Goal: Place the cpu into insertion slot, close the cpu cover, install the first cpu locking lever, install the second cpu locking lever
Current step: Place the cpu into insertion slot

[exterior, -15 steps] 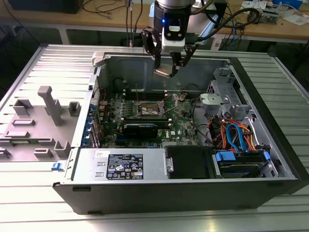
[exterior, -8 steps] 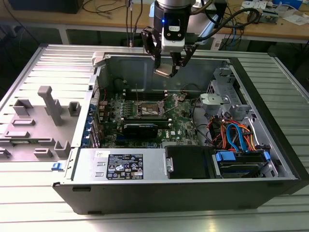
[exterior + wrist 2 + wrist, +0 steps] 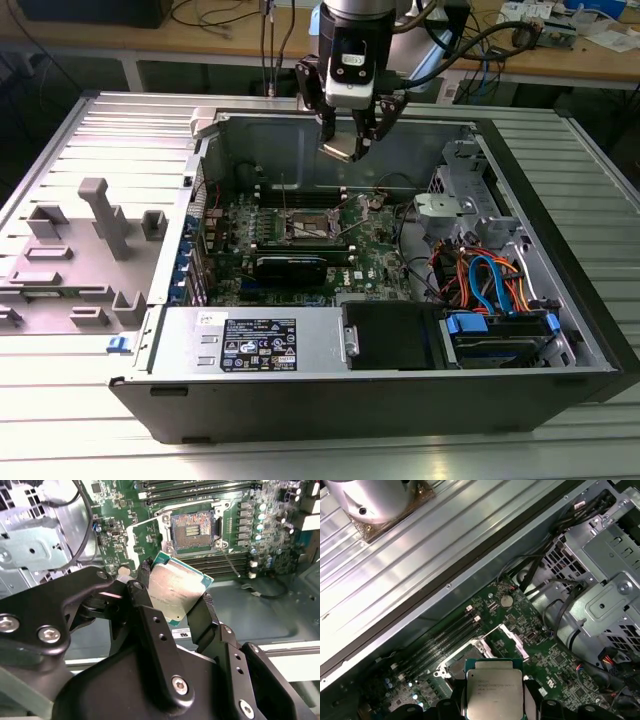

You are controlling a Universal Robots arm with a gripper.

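Right now: cpu clamped in the gripper, held in the air above the insertion slot.
Black fingers pinch the chip on two opposite edges, with the chip tilted and its metal lid showing in both wrist views. The slot's dark pin field is exposed. cpu cover is swung open along one side of the slot. Memory slots run just beside the slot on the green motherboard. In the exterior view the gripper hangs inside the open computer case, offset from the slot toward the case's back wall. Chip and slot are well apart.
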